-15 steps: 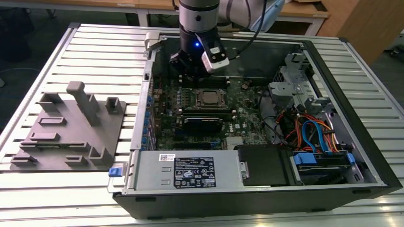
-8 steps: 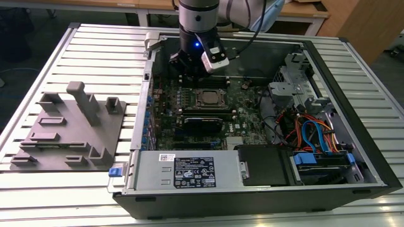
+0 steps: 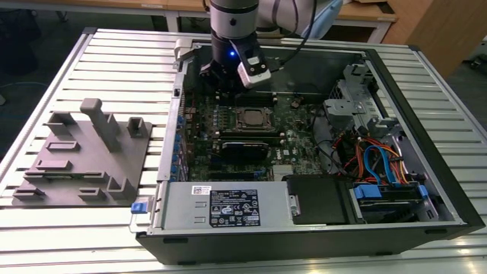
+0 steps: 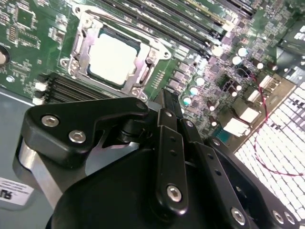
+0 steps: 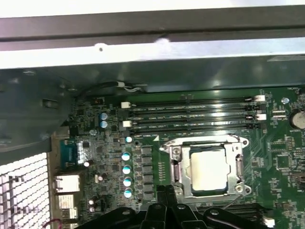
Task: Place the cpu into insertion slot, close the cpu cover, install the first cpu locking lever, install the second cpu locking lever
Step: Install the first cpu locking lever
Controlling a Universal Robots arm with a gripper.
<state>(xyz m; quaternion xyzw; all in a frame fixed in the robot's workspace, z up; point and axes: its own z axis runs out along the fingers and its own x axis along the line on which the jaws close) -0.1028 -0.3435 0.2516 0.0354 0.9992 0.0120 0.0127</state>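
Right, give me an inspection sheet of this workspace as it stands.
Surface: slatted metal table, carrying an open computer case.
Job's things: cpu lies flat on the green motherboard; cpu cover is down around it.
Clutter: grey fixture block on the table, to the exterior view's left of the case.
Grippers: tool shut, holding nothing, over the board near the cover's edge.
Cables: orange and blue cables inside the case, at the exterior view's right.
Surroundings: wooden desks behind the table.
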